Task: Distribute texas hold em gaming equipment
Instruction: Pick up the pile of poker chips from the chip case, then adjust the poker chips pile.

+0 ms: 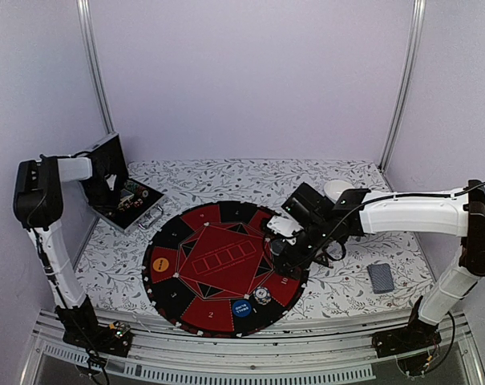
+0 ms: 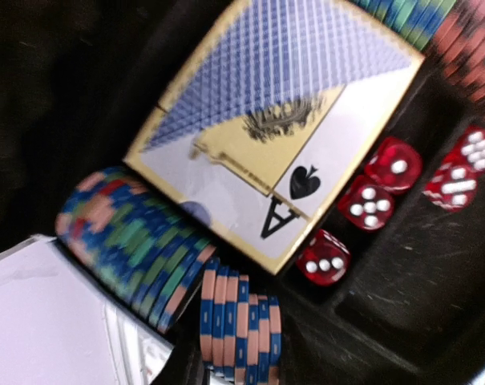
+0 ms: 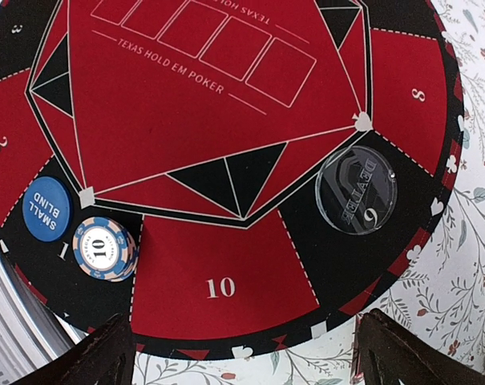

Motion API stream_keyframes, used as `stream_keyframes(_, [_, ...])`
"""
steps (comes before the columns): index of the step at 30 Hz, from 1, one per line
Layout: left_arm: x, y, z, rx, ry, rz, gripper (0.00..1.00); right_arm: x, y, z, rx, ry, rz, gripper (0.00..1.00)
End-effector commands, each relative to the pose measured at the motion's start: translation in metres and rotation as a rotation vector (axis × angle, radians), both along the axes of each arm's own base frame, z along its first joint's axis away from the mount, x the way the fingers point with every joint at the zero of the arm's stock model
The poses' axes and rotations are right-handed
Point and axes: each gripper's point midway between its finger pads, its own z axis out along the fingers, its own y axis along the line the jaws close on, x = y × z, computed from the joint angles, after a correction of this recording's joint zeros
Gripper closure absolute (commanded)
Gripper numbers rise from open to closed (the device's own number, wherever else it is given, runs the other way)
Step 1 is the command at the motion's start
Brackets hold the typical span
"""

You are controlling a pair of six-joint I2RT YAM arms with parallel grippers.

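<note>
Right wrist view: my right gripper (image 3: 250, 335) hangs spread wide and empty over the near rim of the poker mat (image 3: 218, 241). The clear dealer button (image 3: 356, 189) lies flat ahead of the right-hand finger, and a short stack of striped chips (image 3: 106, 248) lies ahead of the left-hand one. I judge the button and each chip to be light, rigid and thin. The button looks slick, so I would pinch it across its rim, with the fingertips pressed down to the felt. The small-blind button (image 3: 46, 208) sits just beside the stack on its outer side and could get nudged. My left gripper (image 1: 112, 186) is down in the open case (image 1: 138, 210), and it is closed on some chips. Below it are rows of chips on edge (image 2: 138, 241), a boxed deck (image 2: 282, 120) and red dice (image 2: 370, 200), all packed tight.
</note>
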Motion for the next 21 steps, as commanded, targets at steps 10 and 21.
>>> stream_keyframes(10, [-0.003, -0.105, 0.196, -0.357, -0.53, -0.128, 1.0, 0.037, 0.015, 0.091, 0.167, -0.237, -0.068, 0.01])
stream_keyframes(21, [-0.11, -0.325, 0.285, -0.965, -0.63, -0.513, 1.0, 0.047, 0.128, 0.249, 0.65, -0.671, 0.09, 0.01])
